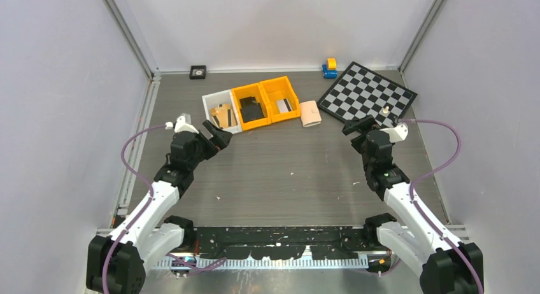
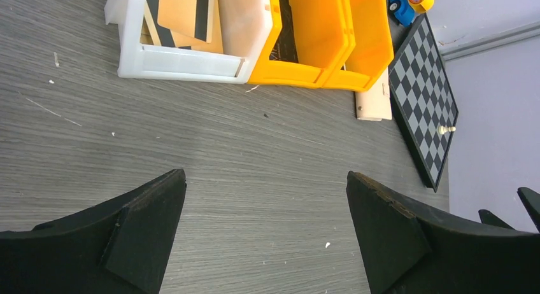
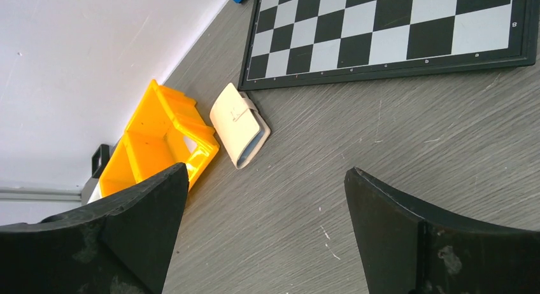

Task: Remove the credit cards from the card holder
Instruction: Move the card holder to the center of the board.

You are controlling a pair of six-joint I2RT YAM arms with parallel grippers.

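Top external view is showing the grey wood-grain table (image 1: pixel 280 173) carrying everything.

- Chessboard (image 1: pixel 368 94) is lying flat at the far right, turned corner-on to the arms, with one pale chess piece (image 1: pixel 386 108) standing near its near edge.
- Three bins are sitting in a slanted row at far centre: white bin (image 1: pixel 213 103), middle orange bin (image 1: pixel 245 93), right orange bin (image 1: pixel 275 90). The middle one is holding a black item; the right one is holding a pale flat piece with a dark stripe.
- Left gripper (image 1: pixel 218 132) is hovering over bare table just short of the white bin, its jaws spread wide and gripping nothing.
- Right gripper (image 1: pixel 360 124) is hovering near the chessboard's near corner, its jaws likewise spread wide and empty.
- Card holder (image 1: pixel 310 113) is lying flat and folded closed on the table, between the right orange bin and the chessboard, just beside the bin. Its long axis is running roughly away from the arms. In the right wrist view its near short end (image 3: pixel 253 149) is facing the camera, showing greyish layers between the beige covers.
- Blue-and-yellow toy car (image 1: pixel 329 67) is sitting by the back wall.
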